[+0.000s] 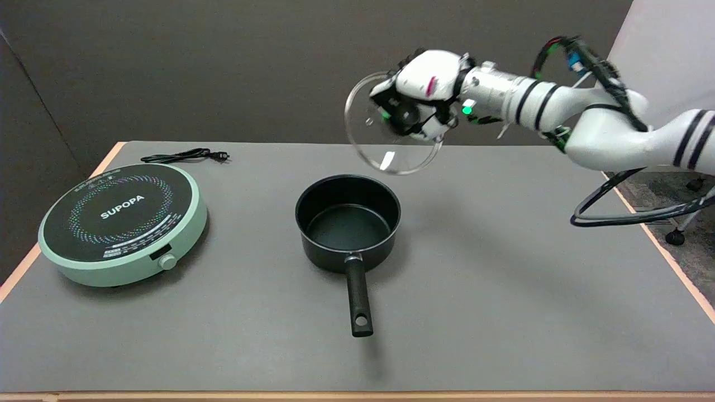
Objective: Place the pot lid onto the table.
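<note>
**Lid airborne, not on table yet**

Lower centre of frame: black pot (pixel 347 220) sitting open on the grey table (pixel 503 312), matte dark interior, straight handle with a hang hole pointing toward the near edge. Nothing covering it.

Left of frame: round mint-green induction cooker (pixel 123 223), glossy black top with SUPOPA print, knob facing front. Its black power cord (pixel 184 156) is lying coiled behind it, unplugged end showing.

Upper centre-right: right hand (pixel 422 92) is gripping the pot lid (pixel 388 128), fingers closing around what looks like the central knob. Lid is hanging well above the table, behind and right of the pot, tilted steeply so its face is toward the camera.

Handling call: clear glass with a thin metal rim, so rigid, smooth, likely slippery at the edge, and breakable if dropped. Moderate weight probably. Knob is the sane hold; the rim isn't. Needs levelling before lowering, to land flat on bare table right of the pot.
</note>
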Available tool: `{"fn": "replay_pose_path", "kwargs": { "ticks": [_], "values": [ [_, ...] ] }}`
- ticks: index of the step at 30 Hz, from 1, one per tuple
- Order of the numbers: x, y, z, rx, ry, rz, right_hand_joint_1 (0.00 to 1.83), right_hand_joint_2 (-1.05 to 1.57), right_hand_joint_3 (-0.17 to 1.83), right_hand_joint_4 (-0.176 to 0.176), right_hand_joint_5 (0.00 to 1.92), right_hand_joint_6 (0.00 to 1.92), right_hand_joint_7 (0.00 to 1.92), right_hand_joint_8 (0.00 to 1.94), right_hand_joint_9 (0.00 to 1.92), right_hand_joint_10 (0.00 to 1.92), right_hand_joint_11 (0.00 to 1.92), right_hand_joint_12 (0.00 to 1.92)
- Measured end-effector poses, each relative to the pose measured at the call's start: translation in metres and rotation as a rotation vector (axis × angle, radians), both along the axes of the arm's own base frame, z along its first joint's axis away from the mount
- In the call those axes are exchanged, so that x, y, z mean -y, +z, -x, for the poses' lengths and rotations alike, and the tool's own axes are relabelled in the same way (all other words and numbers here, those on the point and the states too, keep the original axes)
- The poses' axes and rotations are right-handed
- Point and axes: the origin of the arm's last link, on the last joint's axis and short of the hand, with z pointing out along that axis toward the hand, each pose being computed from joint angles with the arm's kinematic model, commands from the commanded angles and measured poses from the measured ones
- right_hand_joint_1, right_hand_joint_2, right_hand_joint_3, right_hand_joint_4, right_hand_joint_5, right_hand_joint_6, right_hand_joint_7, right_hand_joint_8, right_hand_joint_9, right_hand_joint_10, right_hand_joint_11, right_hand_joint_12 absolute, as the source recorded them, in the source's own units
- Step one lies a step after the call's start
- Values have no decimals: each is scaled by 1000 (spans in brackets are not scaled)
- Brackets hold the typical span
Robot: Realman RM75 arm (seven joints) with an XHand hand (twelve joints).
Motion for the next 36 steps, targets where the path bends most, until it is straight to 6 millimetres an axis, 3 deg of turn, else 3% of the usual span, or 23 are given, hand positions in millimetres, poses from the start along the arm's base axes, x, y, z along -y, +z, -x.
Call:
{"fn": "replay_pose_path", "kwargs": {
  "ticks": [6, 11, 24, 36],
  "values": [
    [-3, 34, -14, 48, 45, 97, 1366, 719, 957, 176, 542, 1691, 886, 1509, 824, 1855, 679, 1277],
    [-11, 64, -14, 94, 56, 185, 1368, 713, 961, 176, 551, 1690, 894, 1499, 838, 1846, 688, 1270],
    [-46, 137, 25, 127, -55, 426, 1370, 706, 965, 176, 561, 1695, 900, 1491, 852, 1836, 693, 1243],
    [-81, 166, 54, 93, -235, 556, 1372, 698, 969, 176, 576, 1686, 910, 1478, 859, 1826, 700, 1208]
  ]
}}
